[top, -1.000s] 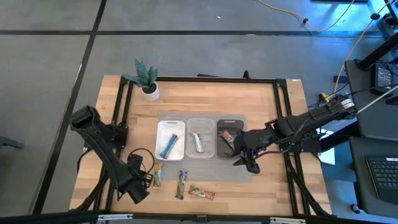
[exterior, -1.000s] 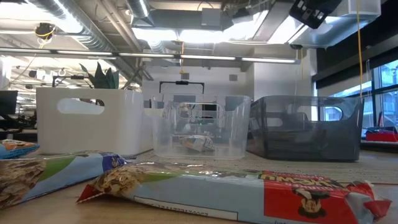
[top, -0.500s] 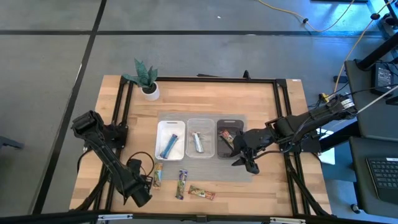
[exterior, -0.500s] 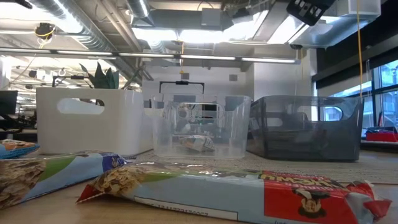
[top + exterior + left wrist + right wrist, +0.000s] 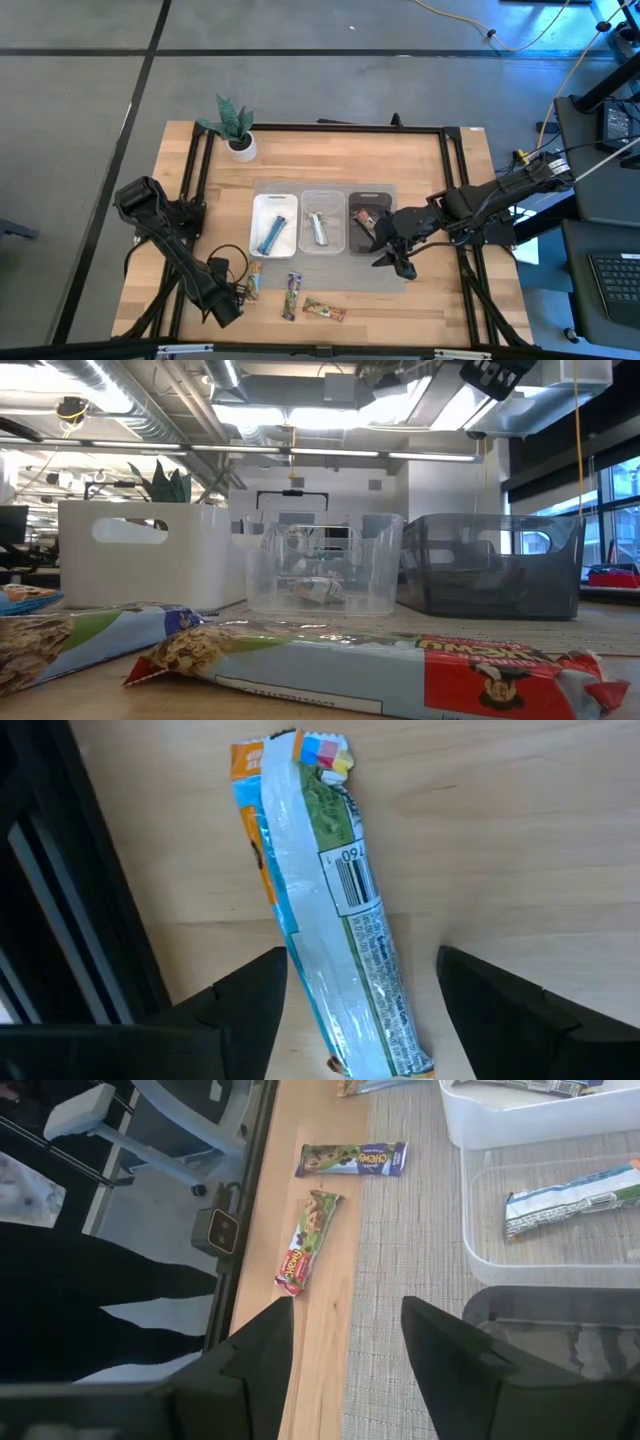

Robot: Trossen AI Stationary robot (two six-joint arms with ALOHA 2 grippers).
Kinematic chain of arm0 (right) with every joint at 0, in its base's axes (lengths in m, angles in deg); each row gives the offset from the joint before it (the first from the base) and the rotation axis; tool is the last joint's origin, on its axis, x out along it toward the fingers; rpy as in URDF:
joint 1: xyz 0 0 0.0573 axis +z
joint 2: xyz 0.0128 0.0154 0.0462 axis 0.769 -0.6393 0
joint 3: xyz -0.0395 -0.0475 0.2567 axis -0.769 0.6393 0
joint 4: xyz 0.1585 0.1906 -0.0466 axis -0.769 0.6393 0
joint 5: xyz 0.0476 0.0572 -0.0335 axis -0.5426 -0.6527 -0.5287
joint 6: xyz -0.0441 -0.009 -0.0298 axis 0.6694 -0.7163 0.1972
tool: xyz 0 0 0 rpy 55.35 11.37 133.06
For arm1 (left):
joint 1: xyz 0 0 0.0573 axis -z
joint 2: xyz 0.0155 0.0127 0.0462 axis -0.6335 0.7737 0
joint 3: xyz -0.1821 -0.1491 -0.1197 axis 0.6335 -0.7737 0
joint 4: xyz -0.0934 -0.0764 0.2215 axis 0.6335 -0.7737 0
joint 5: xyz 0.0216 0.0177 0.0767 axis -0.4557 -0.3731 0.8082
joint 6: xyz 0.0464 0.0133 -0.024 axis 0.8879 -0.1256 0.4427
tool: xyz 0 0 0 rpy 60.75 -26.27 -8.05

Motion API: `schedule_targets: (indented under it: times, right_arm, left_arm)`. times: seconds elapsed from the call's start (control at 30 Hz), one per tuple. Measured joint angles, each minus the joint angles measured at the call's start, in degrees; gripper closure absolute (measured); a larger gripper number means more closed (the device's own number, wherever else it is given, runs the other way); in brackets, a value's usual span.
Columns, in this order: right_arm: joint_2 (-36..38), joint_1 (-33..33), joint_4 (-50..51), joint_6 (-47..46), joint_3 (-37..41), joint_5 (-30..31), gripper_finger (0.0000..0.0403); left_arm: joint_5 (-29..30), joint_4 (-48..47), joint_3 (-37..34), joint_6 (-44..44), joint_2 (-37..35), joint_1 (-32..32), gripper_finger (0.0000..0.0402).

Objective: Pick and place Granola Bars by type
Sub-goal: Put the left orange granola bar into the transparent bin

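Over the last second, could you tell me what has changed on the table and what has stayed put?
The left gripper has eased down over the bar at the table's near left, fingers open either side of it in the left wrist view, not yet closed. The right gripper stays beside the dark tray, open and empty. The bars and all trays lie unchanged.

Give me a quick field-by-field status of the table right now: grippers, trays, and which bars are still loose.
left gripper: open, fingers on either side of a loose bar near the table's front left, not closed on it
right gripper: open, empty, hovering by the dark tray
white tray: one blue bar
clear tray: one silver-white bar
dark tray: one bar inside
loose on table: purple-wrapped bar, red-ended bar, plus the one under the left gripper
other: potted plant at the back left
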Motion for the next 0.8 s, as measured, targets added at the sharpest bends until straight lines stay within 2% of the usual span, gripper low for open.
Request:
schedule_targets:
  times: [0.23,0.47,0.67,0.8]
  right_arm:
    - [0.0,-0.01,0.04,0.13,-0.01,0.0,0.0212]
    - [0.0,-0.01,0.11,0.22,-0.02,3.53,0.0212]
    - [0.0,-0.01,0.15,0.28,-0.02,3.52,0.0212]
    - [0.0,-0.01,0.17,0.28,-0.02,3.52,0.0212]
  left_arm:
    - [1.55,2.26,-0.51,3.08,-0.02,0.06,0.0158]
    - [2.24,2.97,-0.49,4.71,0.11,0.03,0.0217]
    - [2.37,2.62,-0.29,5.59,-0.17,0.03,0.027]
    - [2.39,1.96,-0.52,5.62,-1.64,0.06,0.0284]
